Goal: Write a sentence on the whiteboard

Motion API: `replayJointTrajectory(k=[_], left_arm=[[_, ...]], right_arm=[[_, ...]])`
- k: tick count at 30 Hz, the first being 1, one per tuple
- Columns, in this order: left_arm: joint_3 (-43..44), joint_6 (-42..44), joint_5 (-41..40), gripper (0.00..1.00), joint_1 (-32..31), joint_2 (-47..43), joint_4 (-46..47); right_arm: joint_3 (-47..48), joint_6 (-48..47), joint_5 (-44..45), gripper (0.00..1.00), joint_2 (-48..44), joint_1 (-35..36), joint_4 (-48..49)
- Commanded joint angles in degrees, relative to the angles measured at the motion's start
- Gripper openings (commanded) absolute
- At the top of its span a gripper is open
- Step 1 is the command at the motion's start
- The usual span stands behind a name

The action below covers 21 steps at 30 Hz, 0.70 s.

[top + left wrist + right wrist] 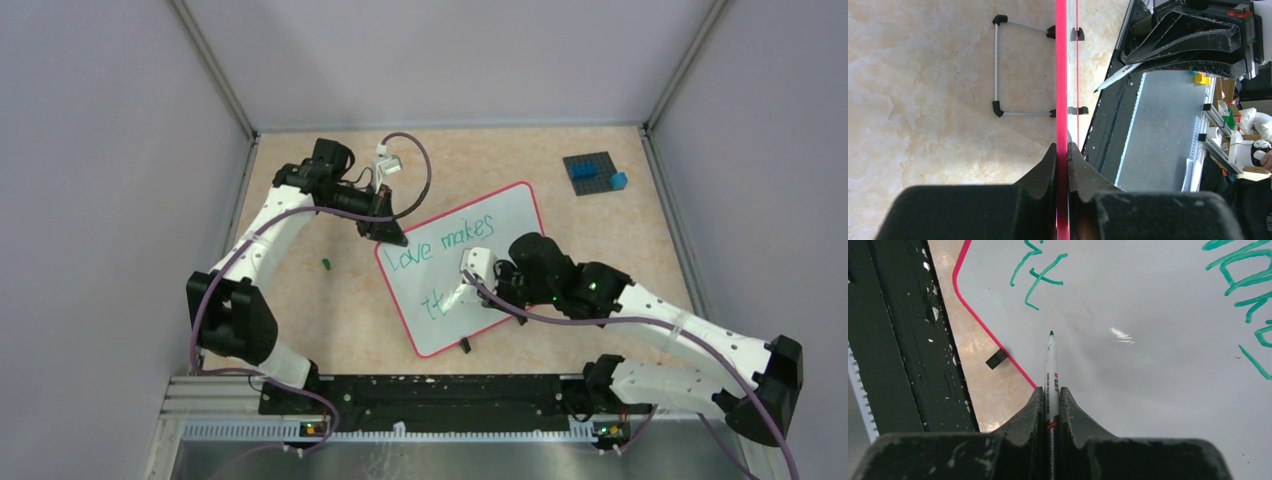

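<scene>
Since the whiteboard (500, 225), tilted up mid-scene, is judged light, stiff and slippery, its far-left frame is clamped by the left gripper (1062, 150), while a marker (1051, 367) is pinched by the right gripper (1050, 390).

Plain lilac-grey walls (100, 150) close me in on the left, the far side and the right, joined at the far corners by slim metal posts (215, 70). My tabletop (340, 300) is beige with a marbled pattern, evenly lit, with only soft shadows. A black rail (450, 392) runs along its near edge, with a grey metal sheet (450, 462) just beyond. In my left wrist view, cluttered shelving (1220, 130) stands past that sheet.
</scene>
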Motion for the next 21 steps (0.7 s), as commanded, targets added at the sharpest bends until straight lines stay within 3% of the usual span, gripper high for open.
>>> replayJointTrajectory(k=[1,21], left_arm=[[-0.66,0.63,-0.33,0.0,-0.16,-1.33,0.88],[-0.15,0.55,-0.15,0.0,-0.16,-0.8,0.78]], right_arm=[[-0.46,0.05,-1.32,0.0,-1.38,-0.98,1.38],[2.61,3.28,1.84,0.0,2.49,-1.09,7.84]])
